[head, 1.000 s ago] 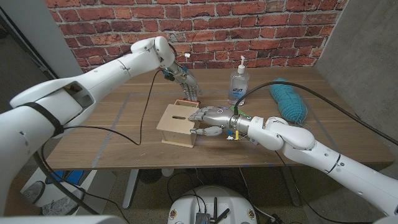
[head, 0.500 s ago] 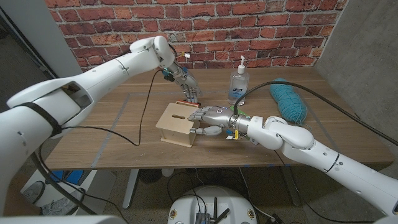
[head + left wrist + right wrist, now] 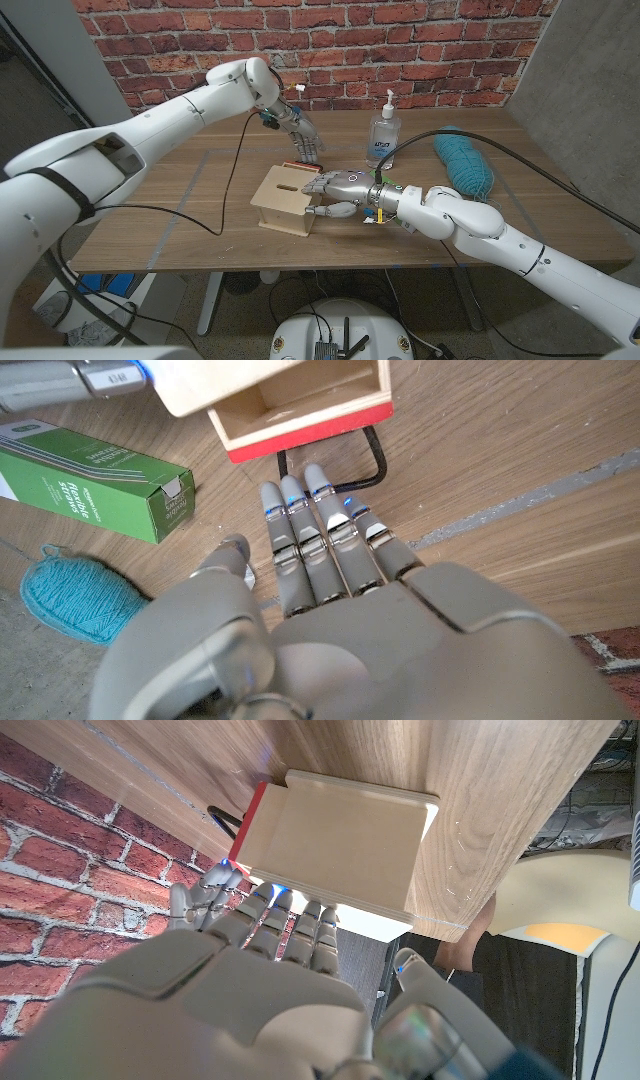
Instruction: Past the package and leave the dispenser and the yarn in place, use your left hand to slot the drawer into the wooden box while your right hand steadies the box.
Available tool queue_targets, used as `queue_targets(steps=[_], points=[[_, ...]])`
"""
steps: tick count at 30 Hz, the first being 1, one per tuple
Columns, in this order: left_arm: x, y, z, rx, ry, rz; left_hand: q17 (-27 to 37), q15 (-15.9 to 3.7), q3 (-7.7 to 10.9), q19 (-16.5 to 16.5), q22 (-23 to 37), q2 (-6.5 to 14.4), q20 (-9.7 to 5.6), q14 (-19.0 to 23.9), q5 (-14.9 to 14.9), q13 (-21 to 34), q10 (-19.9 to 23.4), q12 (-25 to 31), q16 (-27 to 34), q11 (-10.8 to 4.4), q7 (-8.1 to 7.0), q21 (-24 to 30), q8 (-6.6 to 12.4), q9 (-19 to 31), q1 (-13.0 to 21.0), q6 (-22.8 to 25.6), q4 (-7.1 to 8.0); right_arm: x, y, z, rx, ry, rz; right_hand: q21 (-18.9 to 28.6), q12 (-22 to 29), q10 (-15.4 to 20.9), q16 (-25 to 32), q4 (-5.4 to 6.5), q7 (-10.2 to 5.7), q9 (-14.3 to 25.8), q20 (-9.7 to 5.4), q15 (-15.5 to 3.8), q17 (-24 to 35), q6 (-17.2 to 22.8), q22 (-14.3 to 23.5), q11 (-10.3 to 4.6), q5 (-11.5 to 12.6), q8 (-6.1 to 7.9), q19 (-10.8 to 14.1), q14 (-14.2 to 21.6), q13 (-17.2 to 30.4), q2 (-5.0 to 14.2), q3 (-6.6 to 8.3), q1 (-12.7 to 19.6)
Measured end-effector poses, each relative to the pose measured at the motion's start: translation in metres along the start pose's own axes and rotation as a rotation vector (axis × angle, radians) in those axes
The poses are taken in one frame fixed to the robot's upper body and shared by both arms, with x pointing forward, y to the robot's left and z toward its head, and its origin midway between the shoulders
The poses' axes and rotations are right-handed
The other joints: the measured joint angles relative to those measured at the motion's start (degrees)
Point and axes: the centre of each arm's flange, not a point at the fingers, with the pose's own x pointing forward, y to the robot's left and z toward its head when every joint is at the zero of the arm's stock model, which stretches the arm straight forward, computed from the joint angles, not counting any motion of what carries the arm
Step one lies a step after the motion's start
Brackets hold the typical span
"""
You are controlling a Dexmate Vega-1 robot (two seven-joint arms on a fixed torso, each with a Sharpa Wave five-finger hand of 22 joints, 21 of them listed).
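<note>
The pale wooden box [image 3: 283, 201] stands at the table's middle. Its drawer [image 3: 298, 164], with a red front [image 3: 306, 422] and a black handle [image 3: 350, 463], sticks partway out of the far side. My left hand [image 3: 301, 140] reaches down behind the box, fingers straight, fingertips [image 3: 303, 488] at the handle, holding nothing. My right hand [image 3: 337, 191] rests open at the box's right end, fingers on the top and thumb against the near side. In the right wrist view the box [image 3: 343, 838] lies beyond my right hand [image 3: 262, 982].
A clear pump dispenser [image 3: 384, 136] stands behind the box to the right, and teal yarn [image 3: 463, 160] lies further right. A green package [image 3: 88, 472] lies on the table beside the box. A black cable [image 3: 235, 180] trails across the table's left half.
</note>
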Motion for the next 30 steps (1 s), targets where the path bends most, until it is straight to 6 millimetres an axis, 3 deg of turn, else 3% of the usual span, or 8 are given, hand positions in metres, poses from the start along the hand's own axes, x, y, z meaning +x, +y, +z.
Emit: queue_targets(steps=[8, 30], points=[[0.002, 0.002, 0.002, 0.010, 0.002, 0.002, 0.00, 0.44, 1.15, -1.32, 0.00, -0.46, 0.17, -2.04, 0.00, 0.00, -2.34, 0.00, 0.00, 0.68, 0.18, -0.26, -0.21, 0.00, -0.90, -2.05, -0.71, 0.000, 0.000, 0.001, 0.000, -0.002, 0.002, 0.00, -0.06, -0.01, 0.00, 0.00, 0.00, 0.00, 0.00, 0.00, 0.00, 0.00, 0.00, 0.00, 0.00, 0.00, 0.00, 0.00, 0.00, 0.00, 0.00, 0.00], [0.021, 0.000, 0.006, 0.019, 0.013, -0.098, 0.00, 0.95, 1.63, -3.21, 0.00, -0.53, 0.08, -3.38, 0.00, -0.15, -3.42, 0.00, 0.00, 0.80, 0.41, -0.25, -0.21, 0.01, -3.54, -2.48, -0.23, 0.002, 0.002, -0.002, 0.010, -0.013, 0.006, 0.33, -0.34, -0.04, -0.23, 0.00, 0.00, 0.00, 0.00, 0.00, 0.02, 0.00, 0.00, 0.01, 0.00, 0.00, 0.00, -0.01, -0.03, 0.00, 0.00, 0.00]])
